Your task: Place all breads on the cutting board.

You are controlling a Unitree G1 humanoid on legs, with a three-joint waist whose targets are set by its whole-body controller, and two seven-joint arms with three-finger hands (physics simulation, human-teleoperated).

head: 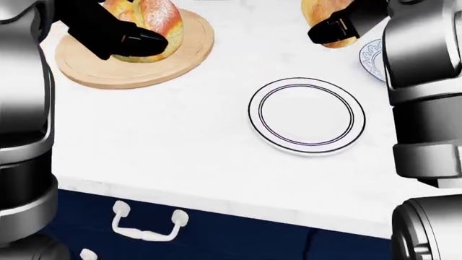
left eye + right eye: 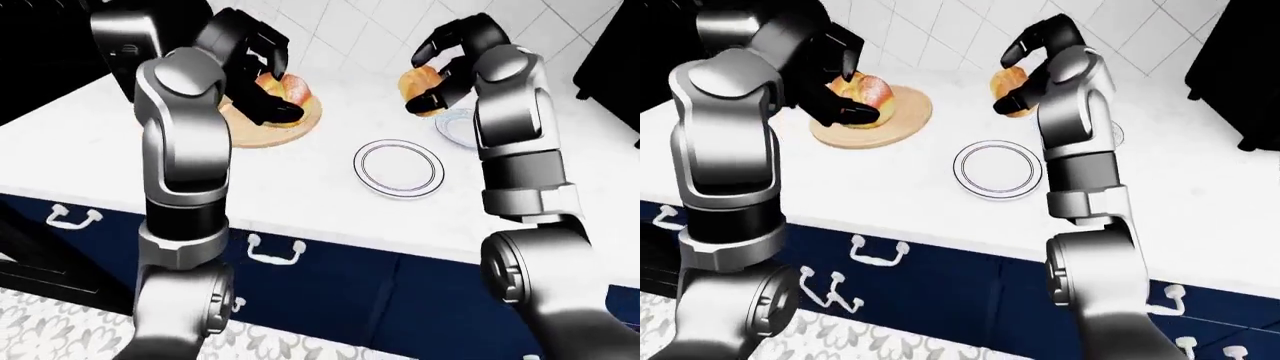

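Observation:
A round wooden cutting board (image 1: 108,73) lies at the head view's top left. Over it my left hand (image 1: 128,33) is shut on a golden, sugar-dusted bread roll (image 1: 153,21); whether the roll touches the board I cannot tell. At the top right my right hand (image 1: 338,26) is shut on a second bread roll (image 1: 318,16), held above the counter. Between them sits a bare white plate with black rings (image 1: 307,115). A blue-patterned plate (image 1: 372,57) peeks out behind my right forearm.
The white counter (image 1: 166,146) ends at the head view's bottom, above dark blue drawers with white handles (image 1: 147,227). A black appliance (image 2: 128,41) stands at the left-eye view's top left before a tiled wall (image 2: 350,22).

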